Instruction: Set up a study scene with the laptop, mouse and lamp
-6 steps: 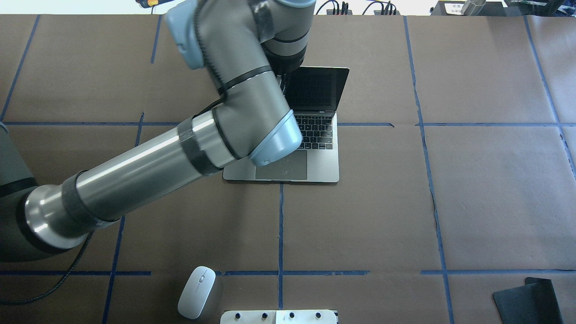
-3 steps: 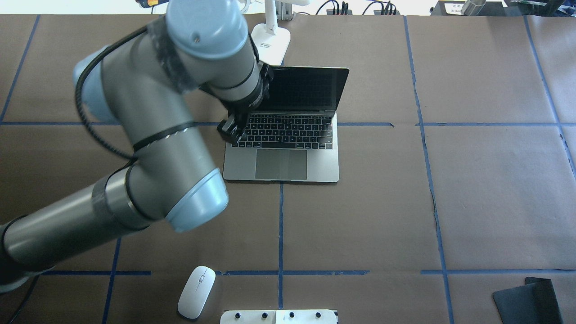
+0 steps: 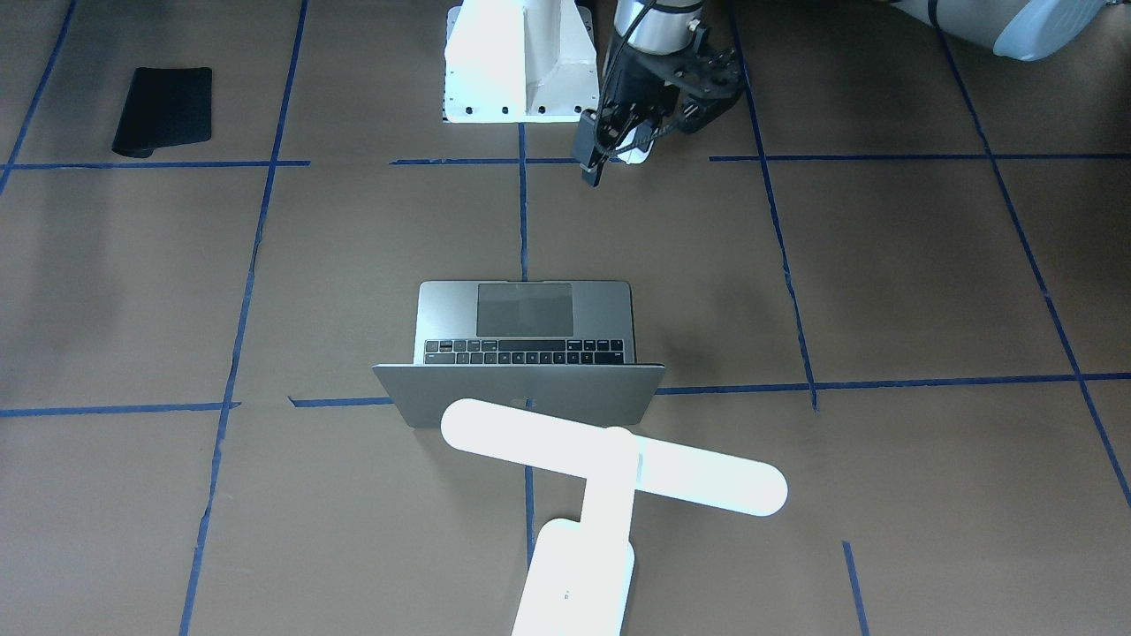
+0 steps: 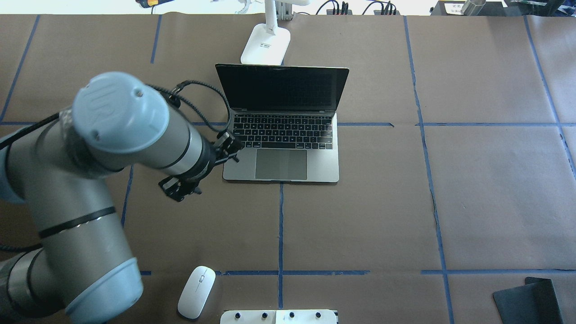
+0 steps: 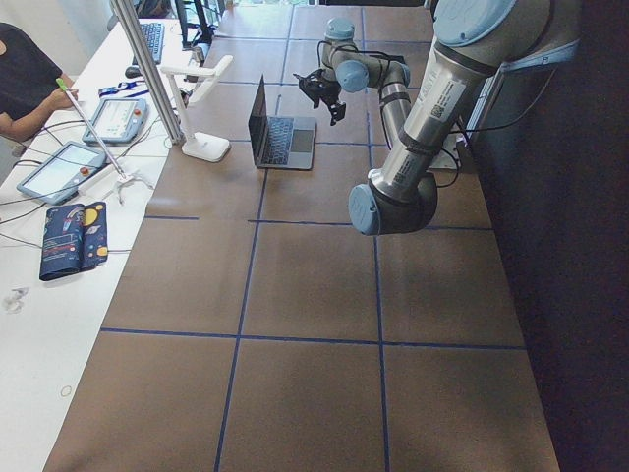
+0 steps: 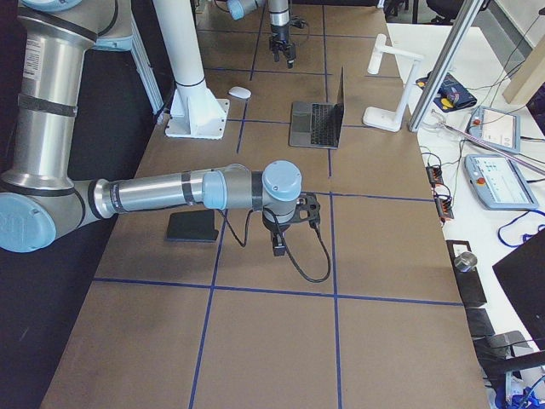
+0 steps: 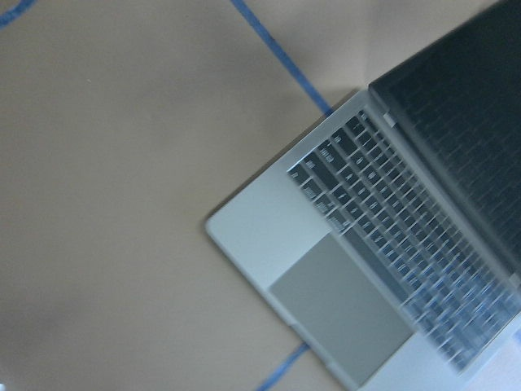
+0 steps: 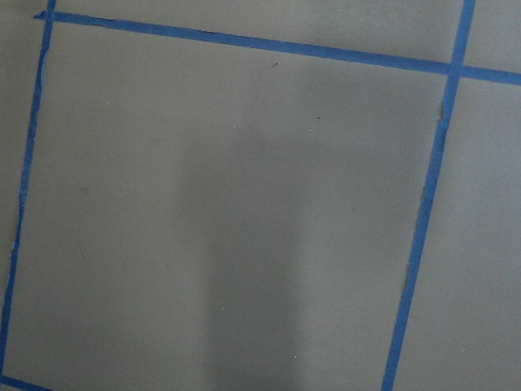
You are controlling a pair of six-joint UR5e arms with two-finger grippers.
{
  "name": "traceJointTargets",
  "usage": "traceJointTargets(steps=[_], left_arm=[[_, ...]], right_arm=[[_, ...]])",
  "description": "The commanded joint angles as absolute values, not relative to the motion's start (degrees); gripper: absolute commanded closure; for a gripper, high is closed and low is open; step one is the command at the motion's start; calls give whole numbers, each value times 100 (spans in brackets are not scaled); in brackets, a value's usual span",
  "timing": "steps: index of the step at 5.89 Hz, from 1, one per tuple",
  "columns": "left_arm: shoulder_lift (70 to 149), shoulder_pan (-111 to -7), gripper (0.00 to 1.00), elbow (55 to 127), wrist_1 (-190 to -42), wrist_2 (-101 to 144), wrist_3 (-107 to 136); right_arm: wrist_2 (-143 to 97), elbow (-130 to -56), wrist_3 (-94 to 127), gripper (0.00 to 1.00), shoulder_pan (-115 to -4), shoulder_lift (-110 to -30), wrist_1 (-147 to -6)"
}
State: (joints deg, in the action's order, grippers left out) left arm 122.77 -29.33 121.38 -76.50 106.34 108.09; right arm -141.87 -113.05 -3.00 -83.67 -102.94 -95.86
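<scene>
Brown-paper table with a blue tape grid. Front view: laptop is open, keyboard towards the robot, and the lamp stands just behind the laptop's lid. Left gripper hangs on the laptop's robot side, in front of the mouse, which shows only as a white sliver. Fingers point down with nothing in them, and they are wide open.

Overhead: mouse lies well off the laptop's front-left corner, just beside the pedestal. Mouse pad sits far off the laptop's front-right.

Right side view: right gripper is high near the pad, well away from the laptop. Fingers are wide open.

Left wrist view: most of the laptop's keyboard and trackpad, and part of its screen, blurred.

Risks, my read: the mouse is flat and slick — a pinch may skid it. The pedestal crowds the descent. A carry past the laptop could clip the lid or lamp head.
</scene>
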Motion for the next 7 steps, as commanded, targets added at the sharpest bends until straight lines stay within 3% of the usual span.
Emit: traceJointTargets(steps=[1,3,5,7], left_arm=[[11657,-2541,0,12436,-7707,10626,9770],[11549,-2321,0,12603,-7664,10617,9590],[10936,-2084,0,13120,-7647,10582,8666],[10749,-1611,0,13210,-7699,10556,7956]], right_arm=[[-14186,-11583,1462,0,-7791,-10658,-8491],[-14081,-11558,4423,0,-6659,-11380,-5978],[-12952,-11558,6374,0,-5184,-11547,-4840],[-11985,-11558,6468,0,-4163,-11899,-4421]])
